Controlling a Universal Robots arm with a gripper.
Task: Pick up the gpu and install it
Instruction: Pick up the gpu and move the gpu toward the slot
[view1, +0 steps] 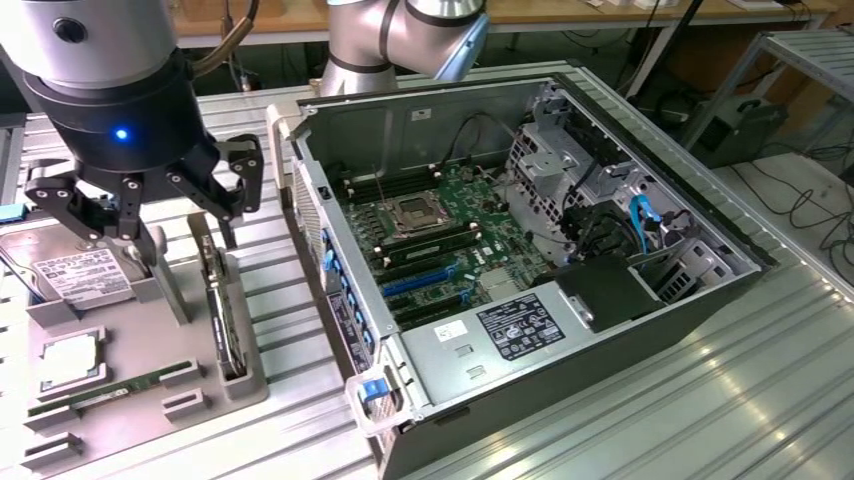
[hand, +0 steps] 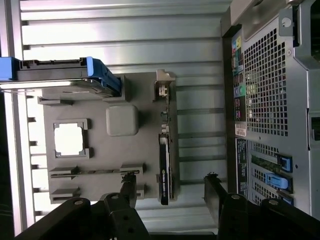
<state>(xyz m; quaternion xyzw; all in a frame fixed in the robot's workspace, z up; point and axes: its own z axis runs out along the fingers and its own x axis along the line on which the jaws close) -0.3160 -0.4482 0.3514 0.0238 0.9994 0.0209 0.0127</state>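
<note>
On gray tray, gpu stands on edge under wide-open, empty tool, btwn its fingers.

tray on table | computer case just beside tray, exterior view's right | gpu stands on edge in tray, side nearest case | hard drive, chip, memory stick on tray's other side | gripper above tray

robotics lab or workshop: ribbed metal bench, open pc tower, grey parts fixture, cables on floor.
</note>
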